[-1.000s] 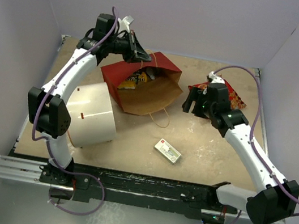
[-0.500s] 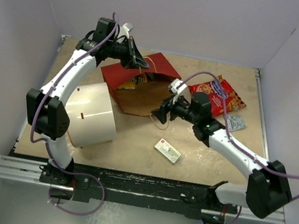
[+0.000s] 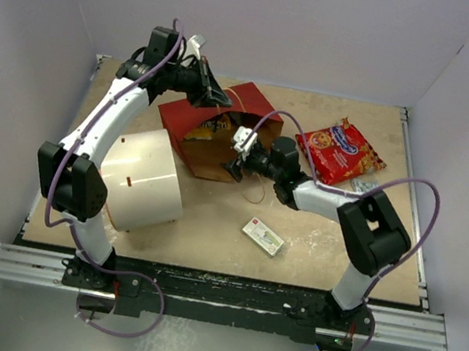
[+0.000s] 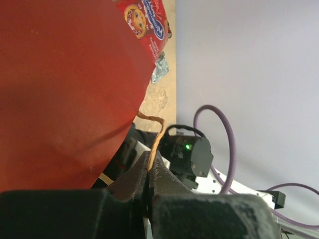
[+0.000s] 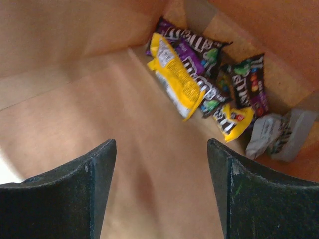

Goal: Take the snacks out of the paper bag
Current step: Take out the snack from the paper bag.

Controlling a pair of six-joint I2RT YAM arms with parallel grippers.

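Observation:
The paper bag (image 3: pixel 212 118), red outside and brown inside, lies on its side with its mouth toward the front right. My left gripper (image 3: pixel 218 96) is shut on its thin twisted handle (image 4: pixel 155 134) and holds the top edge up. At the bag's mouth my right gripper (image 3: pixel 236 163) stands open and looks inside, with nothing between its fingers (image 5: pixel 99 169). At the far end of the brown floor (image 5: pixel 75 114) lie snacks: a yellow packet (image 5: pixel 177 82), brown candy packs (image 5: pixel 249 82) and a pale wrapper (image 5: pixel 271 134). A red cookie bag (image 3: pixel 340 150) lies on the table to the right.
A big white cylinder (image 3: pixel 148 177) lies left of the bag. A small flat white-and-green box (image 3: pixel 262 235) sits nearer the front. A small shiny packet (image 3: pixel 365 187) lies by the cookie bag. The bag's lower handle (image 3: pixel 255 190) loops onto the table.
My right arm has swung left, away from the red cookie bag now lying on the table, and its gripper has reached the bag's mouth. The left gripper has kept hold of the handle.

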